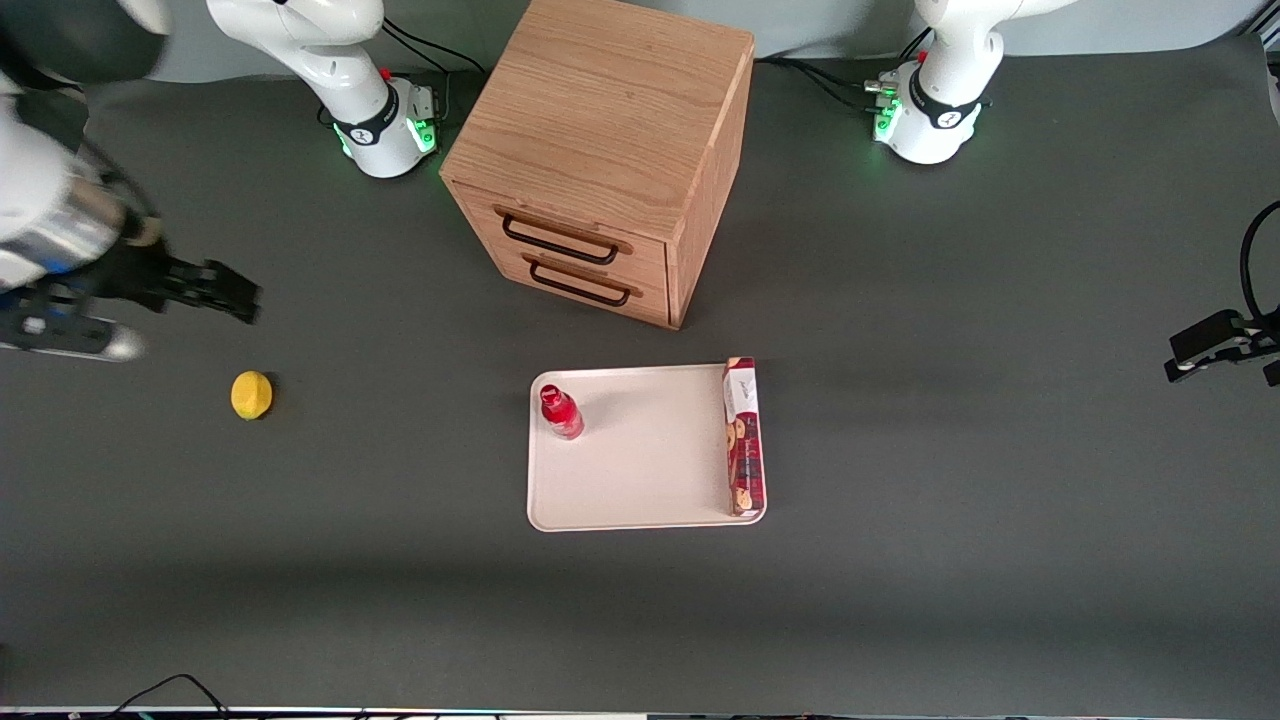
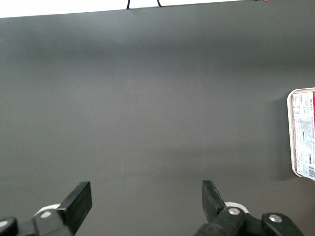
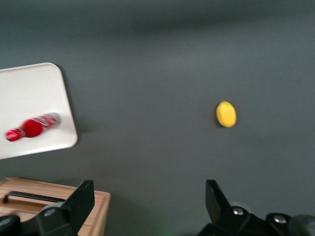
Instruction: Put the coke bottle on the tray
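The coke bottle stands upright on the cream-white tray, in the tray's corner toward the working arm's end and nearer the drawer cabinet. It also shows in the right wrist view on the tray. My right gripper is open and empty, raised above the table far off toward the working arm's end, well apart from the tray. Its fingers stand wide apart in the wrist view.
A yellow lemon lies on the table near my gripper, also in the wrist view. A flat red biscuit box lies along the tray's edge toward the parked arm. A wooden two-drawer cabinet stands farther from the camera than the tray.
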